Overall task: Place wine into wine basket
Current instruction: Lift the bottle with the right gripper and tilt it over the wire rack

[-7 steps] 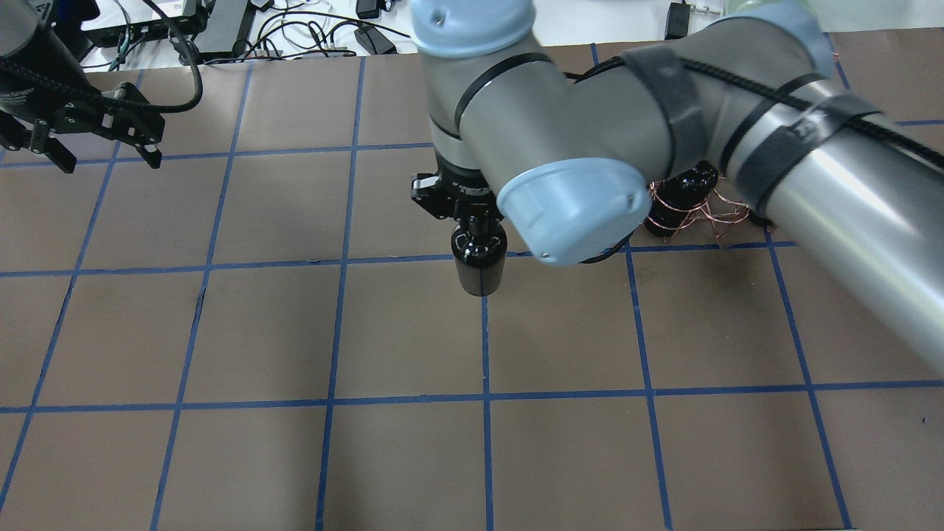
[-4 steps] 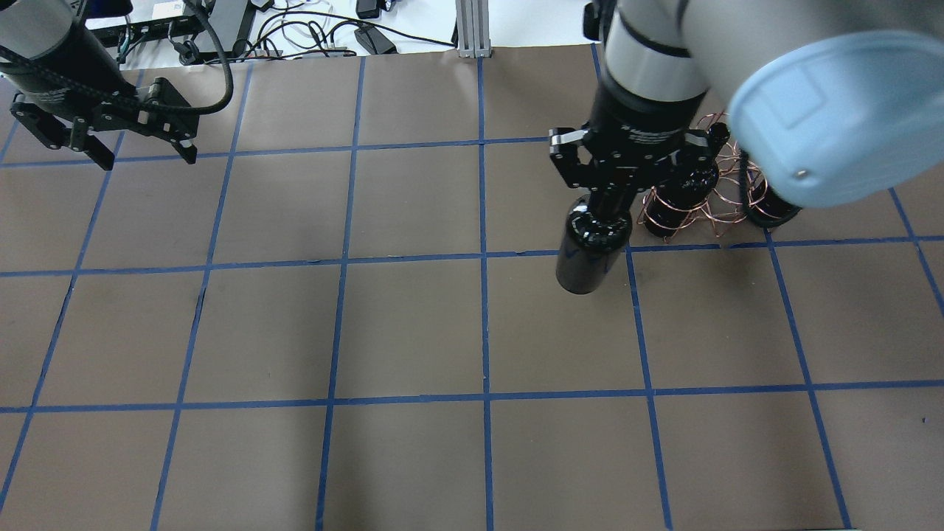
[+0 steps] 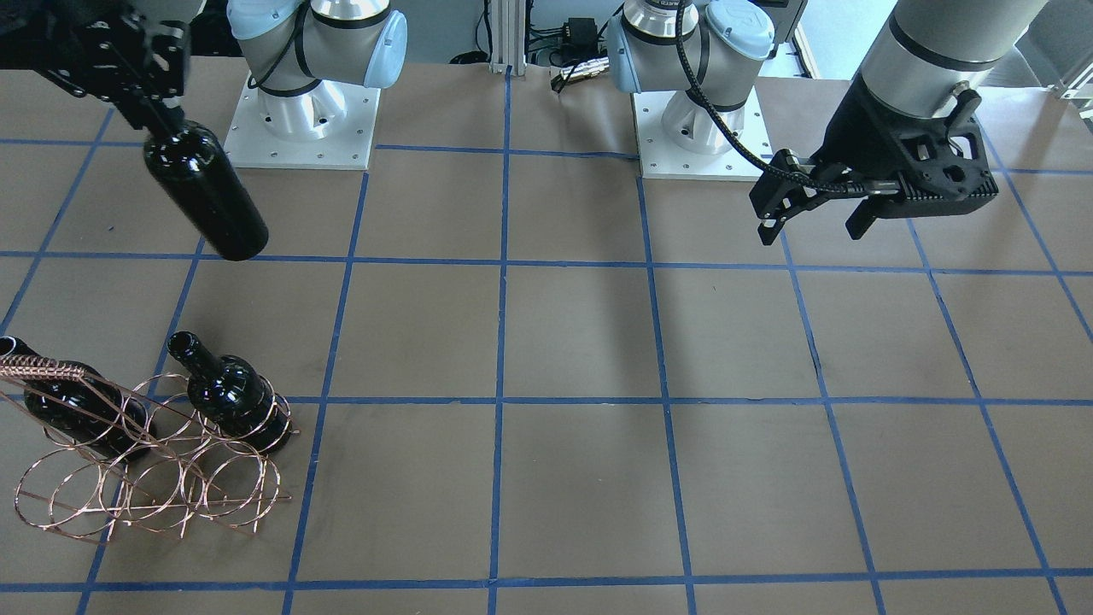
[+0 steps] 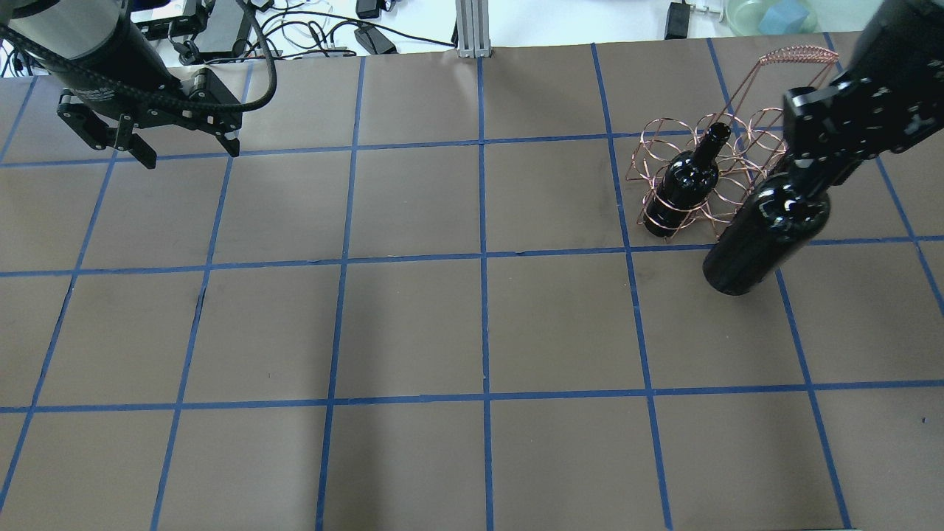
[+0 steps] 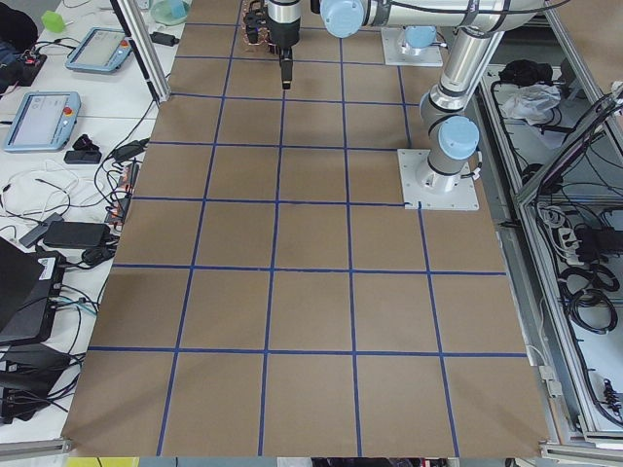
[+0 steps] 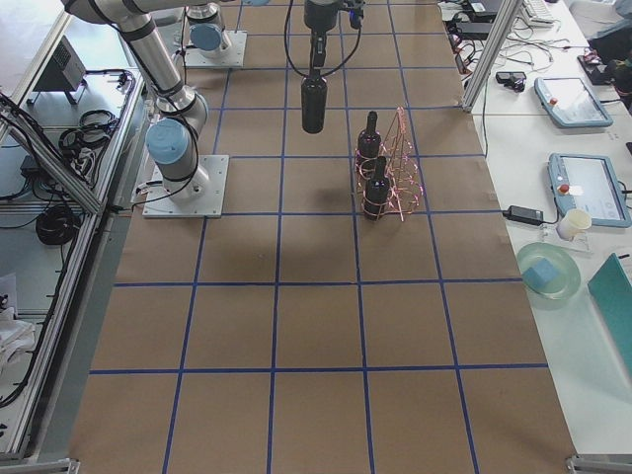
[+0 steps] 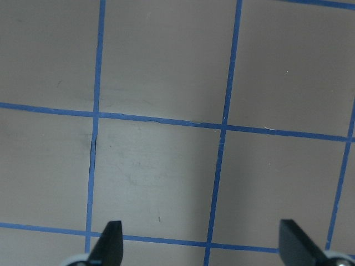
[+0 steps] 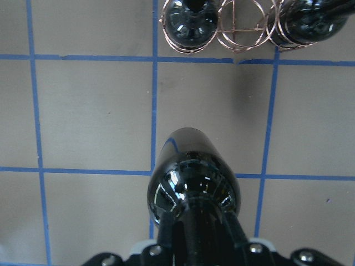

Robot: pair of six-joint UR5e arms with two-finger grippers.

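Glossy near-black wine (image 4: 763, 232), unlabelled, hangs neck-up from right gripper (image 4: 810, 177).

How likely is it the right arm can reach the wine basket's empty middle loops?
Probably yes: the right pincer holds the wine above the table just short of the wine basket, and nothing stands between; racked bottles flank the gap.

- Overhead: behind robot, high, looks forward and down on table (image 4: 413, 324).
- Front-facing: across table, steep, faces robot bases (image 3: 303, 120).
- Side views: far, at table ends, lengthwise.
- Wrist views: close, looking down; right one shares wine basket (image 8: 236, 30) with overhead.
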